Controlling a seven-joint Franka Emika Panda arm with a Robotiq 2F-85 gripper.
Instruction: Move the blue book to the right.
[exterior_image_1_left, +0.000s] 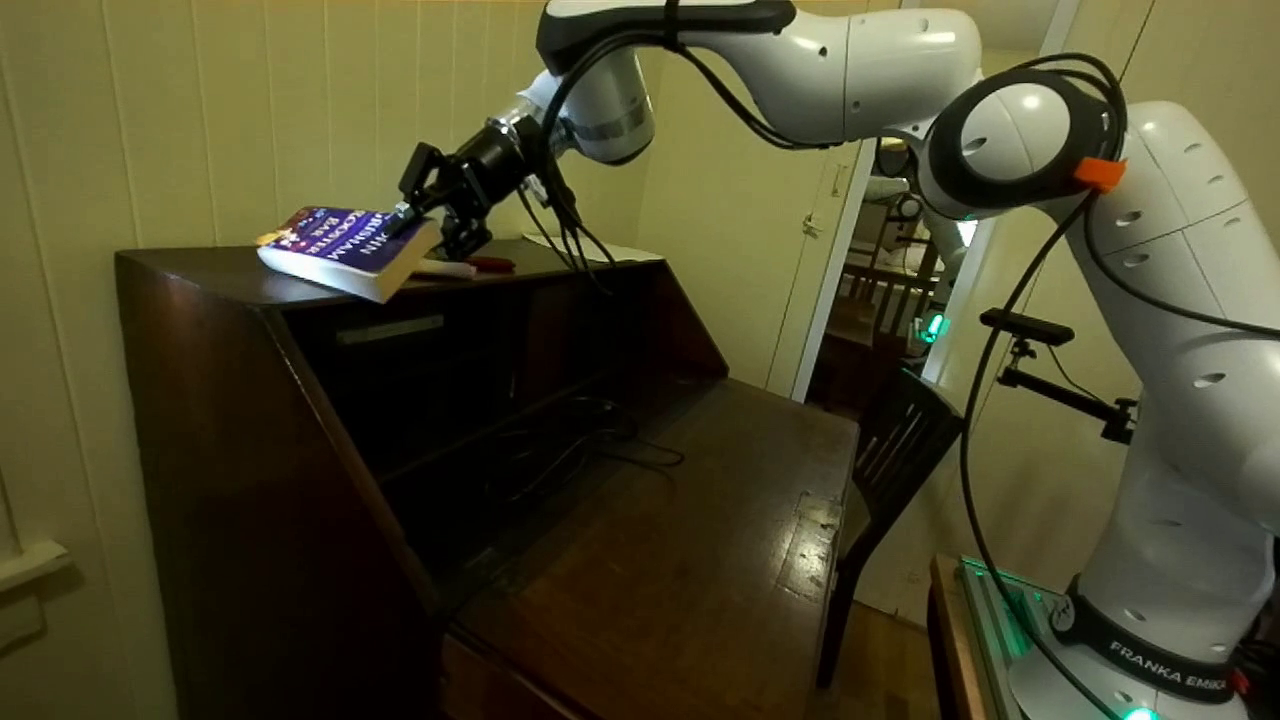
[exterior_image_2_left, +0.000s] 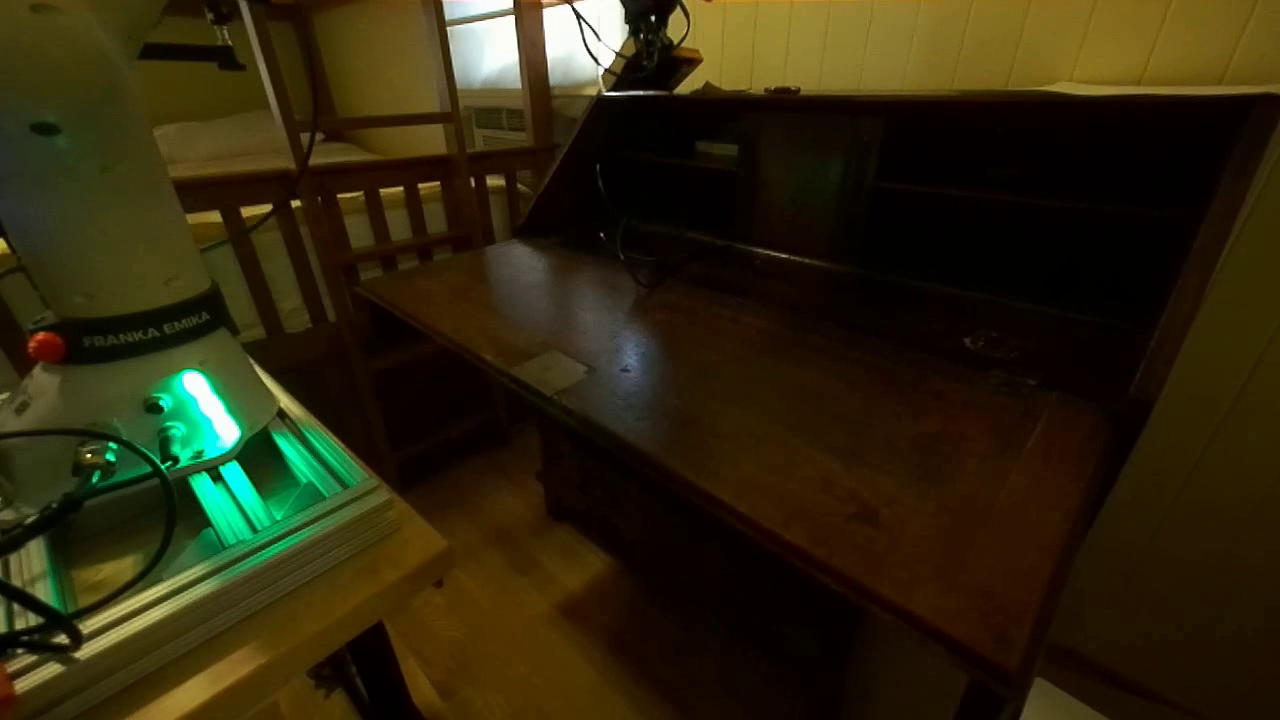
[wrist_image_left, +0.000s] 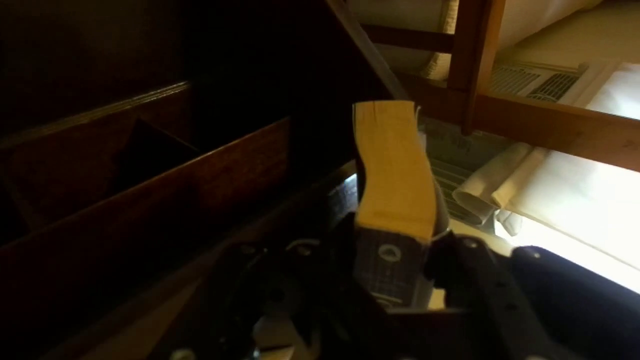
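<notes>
Blue book (exterior_image_1_left: 337, 242) tilted at ten o'clock in exterior view, jaws clamped on it; desk (exterior_image_1_left: 650, 560) beneath, contact unclear.

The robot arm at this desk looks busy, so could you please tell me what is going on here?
The robot arm holds the blue book in its claw, near one end of the top of a dark wooden desk. The book is tilted; I cannot tell whether it touches the desk. The job is to move it to the right, and it is not yet let go, so the move seems unfinished.
</notes>
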